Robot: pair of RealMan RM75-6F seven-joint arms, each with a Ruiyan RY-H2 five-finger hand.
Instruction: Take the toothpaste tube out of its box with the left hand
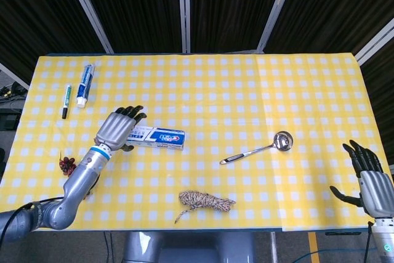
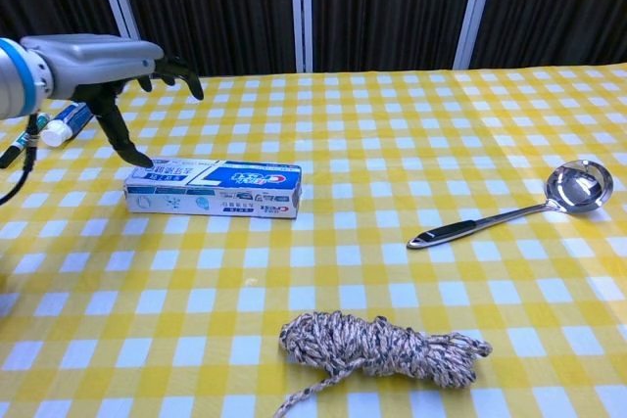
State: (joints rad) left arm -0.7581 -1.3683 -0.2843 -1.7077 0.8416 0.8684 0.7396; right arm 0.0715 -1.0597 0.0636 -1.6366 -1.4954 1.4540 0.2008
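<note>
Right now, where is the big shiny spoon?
The ladle lies flat on the right half of the yellow checked table in the head view, right of the toothpaste box, with the rope bundle nearer the front edge.

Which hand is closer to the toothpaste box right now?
Left. The left hand hovers over the left end of the toothpaste box, open. The right hand is far off at the table's right edge.

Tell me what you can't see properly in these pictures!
- Toothpaste box: its left end is hidden by the left hand in the head view.
- Small dark red thing: too small to name, head view.
- Right hand: missing from the chest view.
</note>
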